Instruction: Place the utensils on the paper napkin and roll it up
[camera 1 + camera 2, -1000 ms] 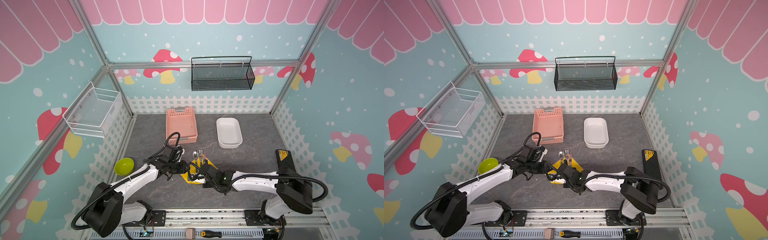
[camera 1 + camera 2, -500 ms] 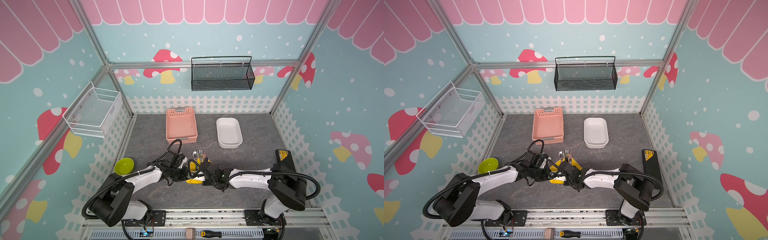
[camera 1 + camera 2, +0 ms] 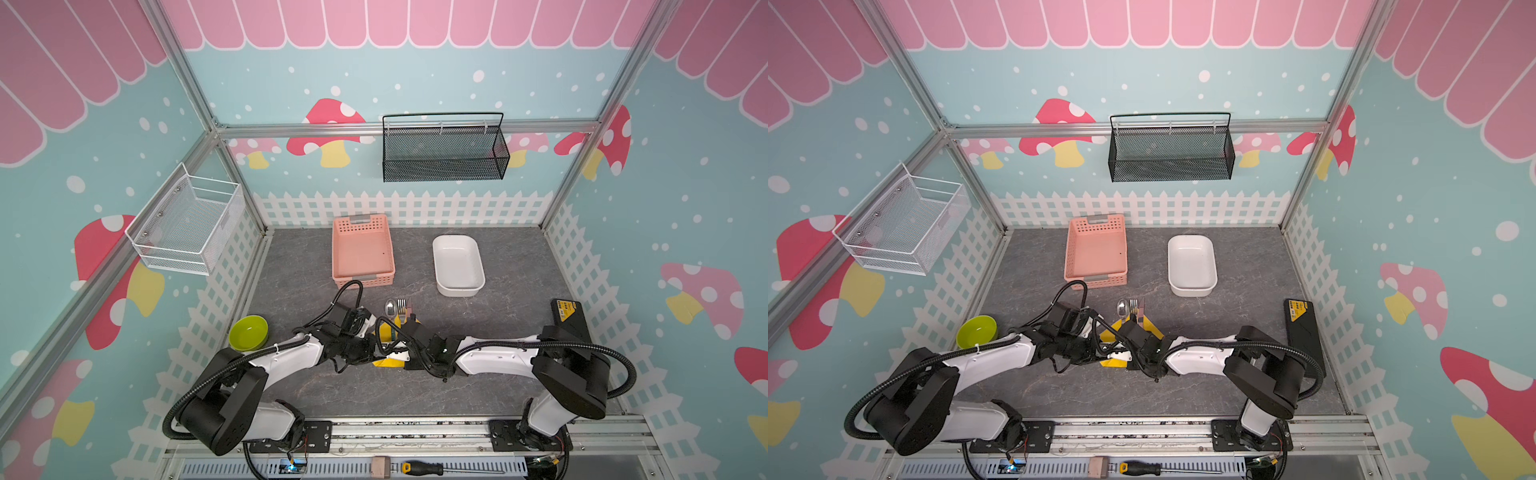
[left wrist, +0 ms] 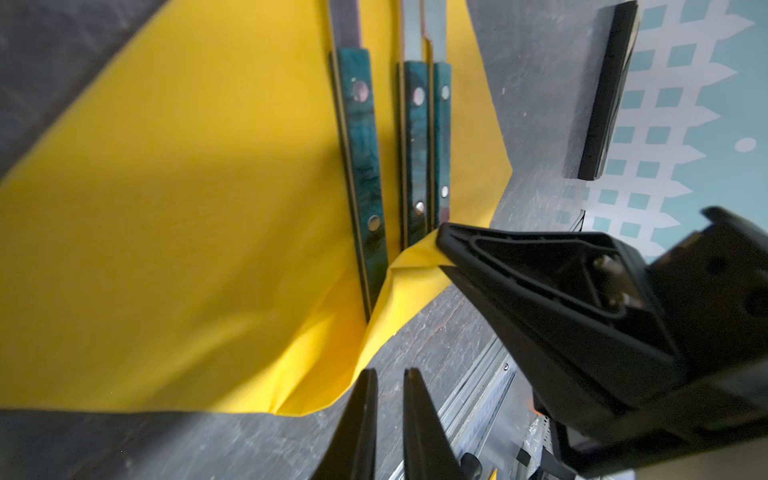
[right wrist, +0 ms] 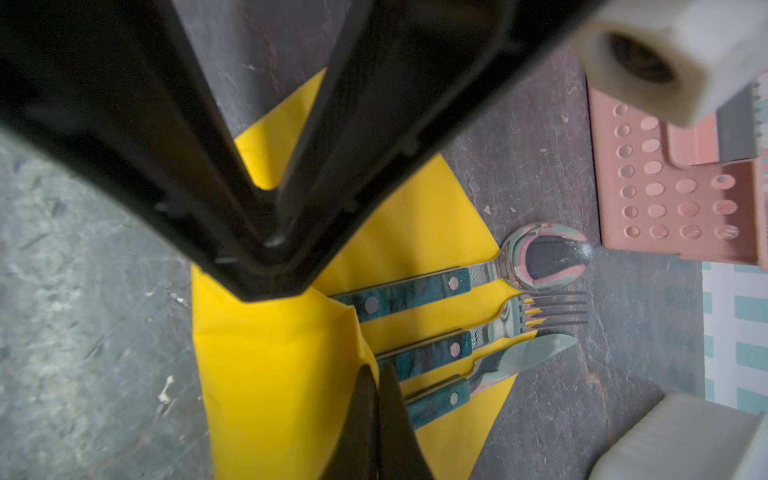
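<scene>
1. right gripper [image 5: 377, 372]: jaws fully closed on the near corner of the bright yellow, thin square paper napkin [image 4: 166, 249], holding it folded over the handle ends.
2. left gripper [image 4: 388, 374]: jaws drawn almost together with a slim gap left. nothing shows between them. the tips sit just beside the napkin's lifted edge, close to the right gripper.
3. change: over the last second the left gripper has come in from the napkin's left side and its jaws have narrowed. the right gripper has stayed clamped.
4. the utensils [image 5: 424, 351]: a silver metal spoon [image 5: 540, 257], fork [image 5: 552, 309] and knife [image 5: 528, 353] with slim teal-patterned handles lie side by side. their handles rest on the napkin and their heads reach past its far corner onto the dark grey stone-look tabletop [image 3: 519, 299].
5. surroundings: a pink perforated plastic basket [image 3: 363, 280] and a white rectangular dish [image 3: 457, 286] stand beyond the utensil heads. a lime-green round bowl [image 3: 248, 332] stands well apart to the left.
6. reading: placing looks complete and the first fold is set, so rolling probably comes next. the left gripper likely has to take the sheet's side. thin paper may tear, or the handles may slide out.
</scene>
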